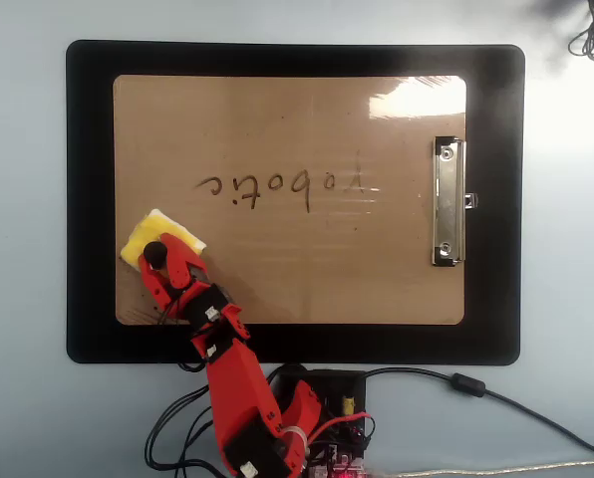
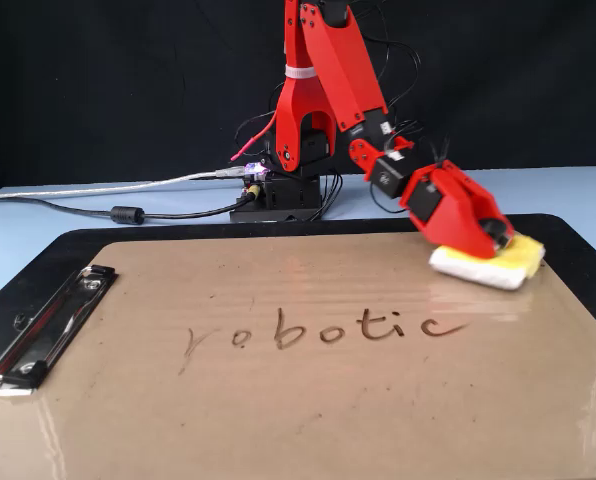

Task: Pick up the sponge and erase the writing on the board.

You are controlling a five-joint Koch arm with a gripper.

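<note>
Sponge (image 1: 163,238) in clamped jaws, on tan board (image 1: 289,119) over black mat (image 1: 88,199).

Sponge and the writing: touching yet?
Apart. The overhead view shows bare board between the sponge and the nearest letter of the writing.

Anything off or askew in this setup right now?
Nothing stands out. The board lies square on the black mat, the writing is intact, and the gripper holds the sponge on the board's near-left area in the overhead view.
</note>
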